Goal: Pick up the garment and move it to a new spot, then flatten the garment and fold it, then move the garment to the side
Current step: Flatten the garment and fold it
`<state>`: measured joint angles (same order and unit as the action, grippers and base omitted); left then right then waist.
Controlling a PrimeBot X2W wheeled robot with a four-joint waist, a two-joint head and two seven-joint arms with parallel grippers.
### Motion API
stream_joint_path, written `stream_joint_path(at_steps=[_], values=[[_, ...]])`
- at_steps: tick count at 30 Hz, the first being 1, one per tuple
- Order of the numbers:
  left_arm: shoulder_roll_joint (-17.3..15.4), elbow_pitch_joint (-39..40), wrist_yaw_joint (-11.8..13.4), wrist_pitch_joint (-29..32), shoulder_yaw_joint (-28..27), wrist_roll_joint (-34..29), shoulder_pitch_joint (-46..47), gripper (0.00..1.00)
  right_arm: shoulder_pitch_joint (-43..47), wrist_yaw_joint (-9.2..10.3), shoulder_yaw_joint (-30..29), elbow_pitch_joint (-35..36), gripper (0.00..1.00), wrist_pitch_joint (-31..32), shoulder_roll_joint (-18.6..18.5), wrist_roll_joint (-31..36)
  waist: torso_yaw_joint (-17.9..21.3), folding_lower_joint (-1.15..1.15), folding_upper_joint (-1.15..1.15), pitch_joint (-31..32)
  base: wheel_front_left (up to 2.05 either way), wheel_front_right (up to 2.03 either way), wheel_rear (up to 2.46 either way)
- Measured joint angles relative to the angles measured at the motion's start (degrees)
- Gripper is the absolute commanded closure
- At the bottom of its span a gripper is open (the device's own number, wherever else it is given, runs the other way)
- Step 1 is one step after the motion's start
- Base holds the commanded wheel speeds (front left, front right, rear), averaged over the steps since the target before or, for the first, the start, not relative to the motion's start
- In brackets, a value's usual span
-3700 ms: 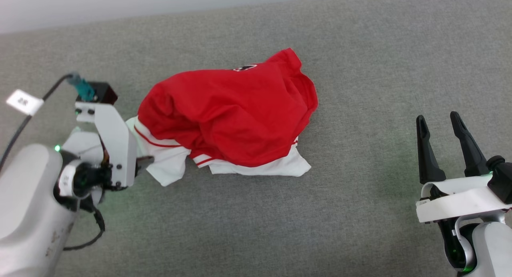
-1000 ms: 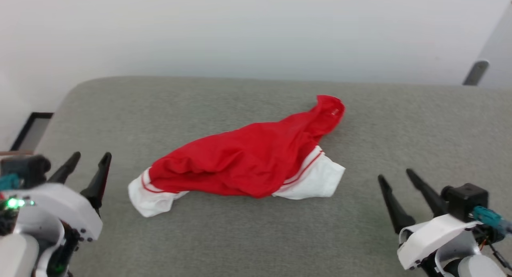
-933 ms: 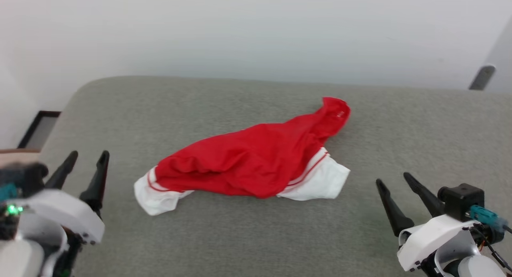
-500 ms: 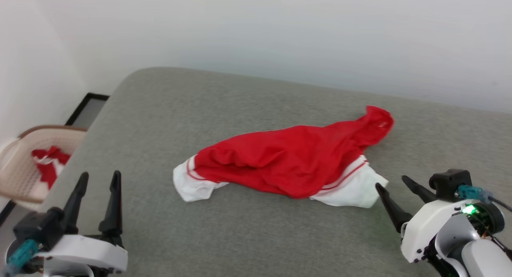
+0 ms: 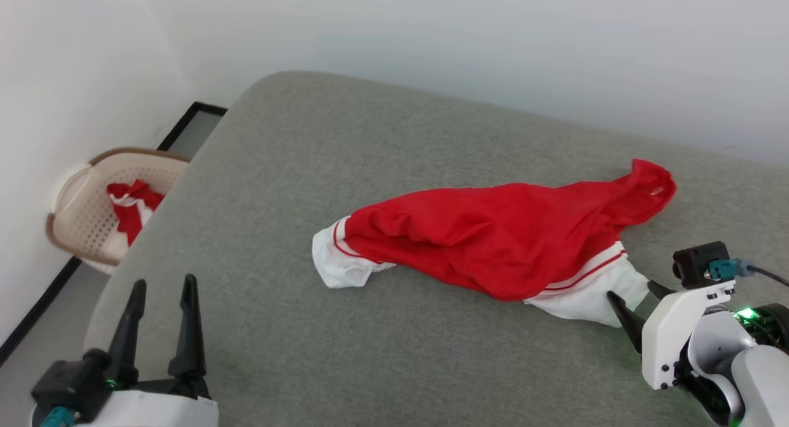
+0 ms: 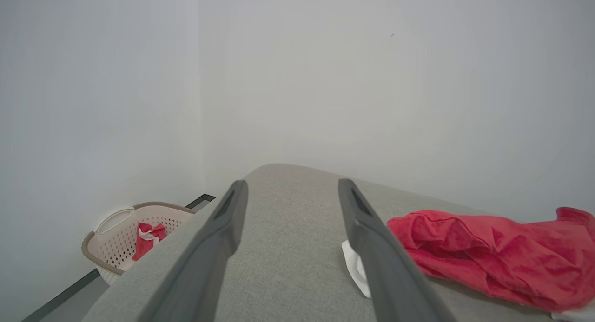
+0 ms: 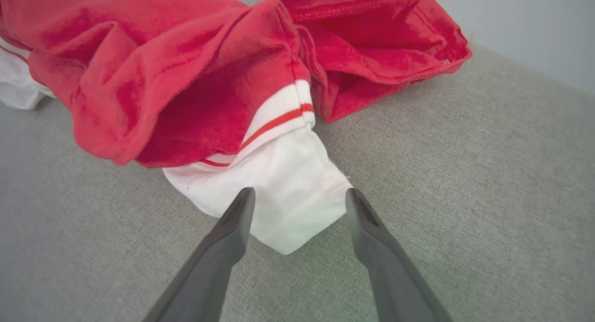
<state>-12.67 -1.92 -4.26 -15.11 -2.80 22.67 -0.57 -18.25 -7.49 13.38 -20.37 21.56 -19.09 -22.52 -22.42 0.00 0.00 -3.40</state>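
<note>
Right gripper (image 5: 632, 291), lower right of the head view: wide open, holding nothing. Dark tips on each side of the white sleeve (image 7: 288, 173) end; touching or not, hard to tell. Left gripper (image 5: 165, 280), lower left: wide open too, holding nothing, well apart from the cloth. Between them, bare grey cushion (image 5: 308, 353). Farther up, right of middle: the garment (image 5: 505, 242), a red bunched heap with a white sleeve poking out at each end. Looks soft, light and floppy; likely sags and slips when lifted. Best place to pinch, probably: the near white sleeve or its striped edge, thin enough for the fingers. Far upper left, down off the cushion: a pale basket (image 5: 80, 230) with more red cloth inside.
</note>
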Motion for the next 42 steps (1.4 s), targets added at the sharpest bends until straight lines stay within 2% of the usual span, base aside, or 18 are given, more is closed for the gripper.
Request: stream_joint_path(at_steps=[3,11,12,13,20,27,35,42], values=[[2.63,0.14,-1.11,0.00,-1.97,-0.93,-0.12,0.00,-0.59,0.00,-0.96,-2.00,0.00,2.08,0.38,-0.25,-0.88,0.00,0.00,-0.70,0.00,0.00,0.00],[5.84,0.37,-2.82,0.00,-4.63,-3.20,-0.38,0.00,-3.02,0.00,-1.09,-7.82,0.00,4.44,2.14,-2.55,-2.43,0.00,0.00,-2.05,0.00,0.00,0.00],[6.08,0.47,-2.82,0.00,-4.88,-3.56,-0.38,0.00,-3.43,0.00,-0.46,-8.55,0.60,4.71,2.15,-2.77,-2.52,0.00,0.00,-2.16,0.00,0.00,0.00],[6.31,0.56,-2.88,0.00,-5.21,-3.72,-0.38,0.00,-3.81,0.00,-0.01,-9.10,1.00,4.69,2.22,-3.20,-2.58,0.00,0.00,-2.27,0.00,0.00,0.00],[7.02,0.88,-3.05,0.00,-5.92,-4.16,-0.40,0.00,-6.48,0.00,1.92,-11.67,1.00,4.34,1.62,-6.28,-2.52,0.00,0.00,-2.22,0.00,0.00,0.00],[6.45,2.03,-3.05,-0.01,-5.67,-4.01,-2.22,0.00,-8.15,0.00,2.07,-9.57,1.00,6.06,-1.26,-9.45,-1.39,0.00,0.00,-1.02,0.00,0.00,0.00],[5.52,3.09,-3.07,-0.01,-5.26,-3.55,-4.08,0.00,-8.28,0.00,-0.92,-3.72,1.00,10.95,-7.13,-11.68,0.88,0.00,0.00,1.05,0.00,0.00,0.00],[4.72,3.34,-3.07,-0.01,-4.19,-2.99,-4.74,0.00,-6.32,0.00,-6.62,-1.33,1.00,14.39,-12.33,-9.38,3.28,0.00,0.00,2.49,0.00,0.00,0.00]])
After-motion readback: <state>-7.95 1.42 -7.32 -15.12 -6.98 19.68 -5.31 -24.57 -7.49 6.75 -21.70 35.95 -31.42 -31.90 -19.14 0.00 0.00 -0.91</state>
